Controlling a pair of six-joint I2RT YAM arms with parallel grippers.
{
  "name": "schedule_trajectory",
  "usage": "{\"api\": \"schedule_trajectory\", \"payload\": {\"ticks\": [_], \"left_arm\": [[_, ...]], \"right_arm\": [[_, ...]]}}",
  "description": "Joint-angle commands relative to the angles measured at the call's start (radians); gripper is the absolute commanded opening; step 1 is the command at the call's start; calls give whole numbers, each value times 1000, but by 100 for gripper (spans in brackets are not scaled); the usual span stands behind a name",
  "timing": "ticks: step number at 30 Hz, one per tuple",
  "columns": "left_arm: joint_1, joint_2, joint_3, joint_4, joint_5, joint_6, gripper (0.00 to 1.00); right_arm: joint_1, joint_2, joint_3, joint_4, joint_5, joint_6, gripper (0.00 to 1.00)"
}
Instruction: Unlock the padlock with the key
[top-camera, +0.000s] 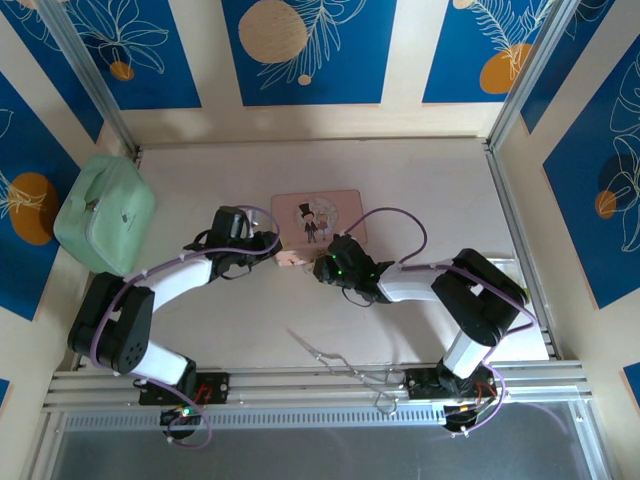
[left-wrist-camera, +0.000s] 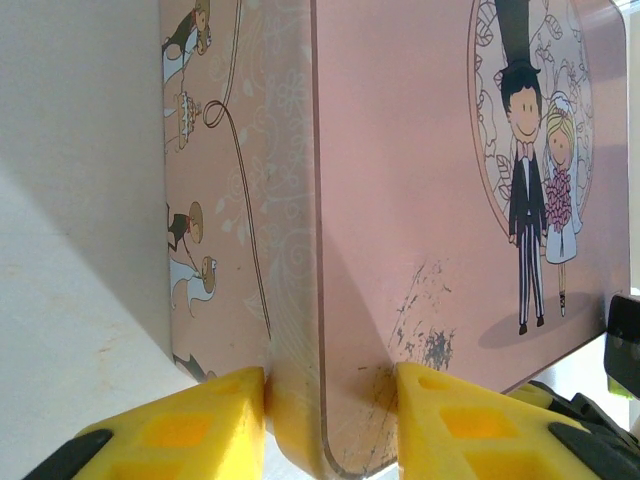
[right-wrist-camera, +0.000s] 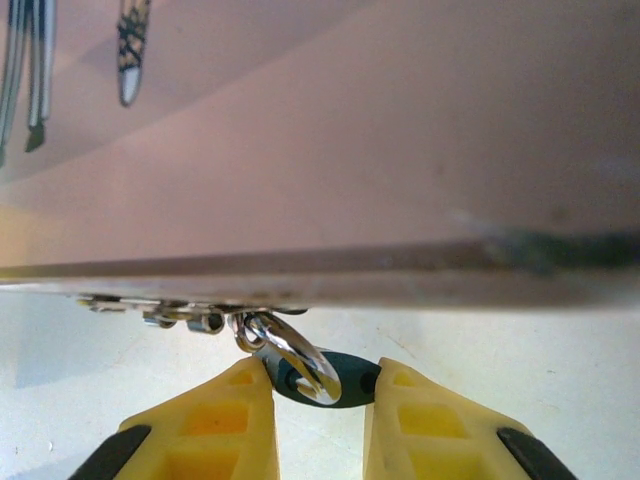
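Observation:
The pink tin (left-wrist-camera: 420, 200) with a cartoon bride and groom lies flat at mid-table (top-camera: 320, 217). My left gripper (left-wrist-camera: 330, 400) is shut on the tin's near left corner, one yellow finger (left-wrist-camera: 200, 425) against the side wall and the other on the lid. The padlock (right-wrist-camera: 345, 378), a tiny blue body with a silvery shackle, hangs from the latch under the tin's front edge. My right gripper (right-wrist-camera: 318, 388) is shut on it, a pad on each end of the blue body. In the top view the right gripper (top-camera: 320, 266) sits just in front of the tin. The key is out of view.
A mint green case (top-camera: 105, 215) stands at the back left near the wall. A long thin metal wire tool (top-camera: 335, 360) lies by the near edge between the arm bases. Aluminium rails (top-camera: 520, 240) border the table on the right.

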Motion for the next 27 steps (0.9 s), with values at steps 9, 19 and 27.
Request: {"api": "schedule_trajectory", "payload": {"ticks": [9, 19, 27], "left_arm": [[11, 18, -32, -86, -1, 9, 35], [12, 17, -24, -98, 3, 13, 35], [15, 5, -13, -106, 5, 12, 35]], "right_arm": [[8, 37, 51, -132, 72, -11, 26], [74, 59, 163, -265, 155, -91, 48], [88, 29, 206, -318, 180, -165, 54]]}}
